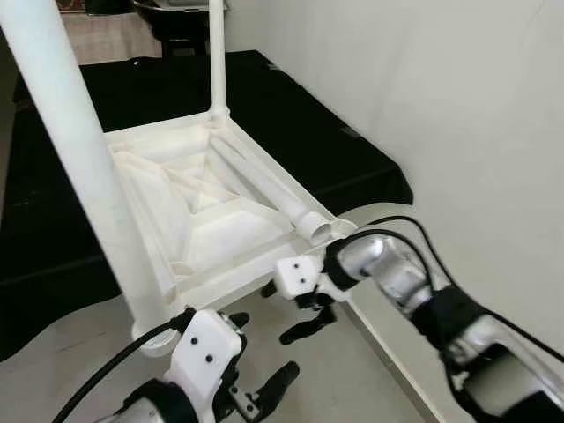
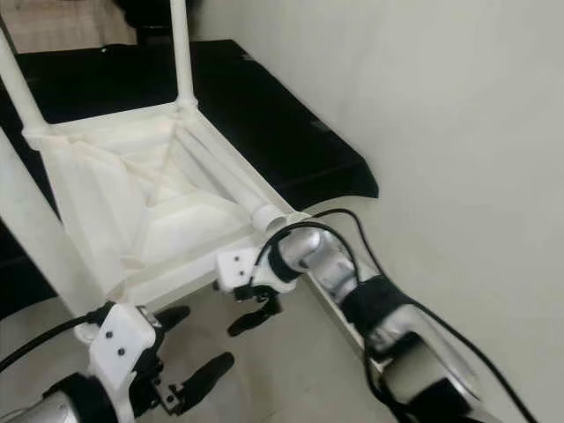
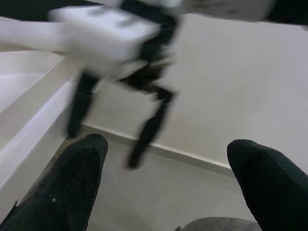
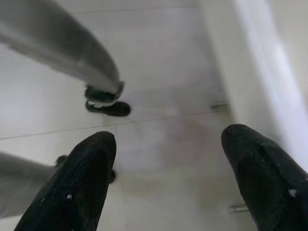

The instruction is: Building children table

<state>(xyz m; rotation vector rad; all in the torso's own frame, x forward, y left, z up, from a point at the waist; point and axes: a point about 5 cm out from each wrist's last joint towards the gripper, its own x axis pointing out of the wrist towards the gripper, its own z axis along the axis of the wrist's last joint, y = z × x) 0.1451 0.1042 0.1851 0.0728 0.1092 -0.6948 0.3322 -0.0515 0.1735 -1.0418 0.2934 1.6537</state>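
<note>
Left eye view: both pincers, left (image 1: 263, 352) and right (image 1: 293, 313), gape beside the upturned table (image 1: 211, 220)

Head eyes look down; wrist views along claws, floorward.

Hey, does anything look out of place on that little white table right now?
Yes. The upturned white plastic table top has legs standing in its corners, but one white tubular leg lies loose along the underside, open end by the near right corner. Both hands, left and right, hang open.
</note>
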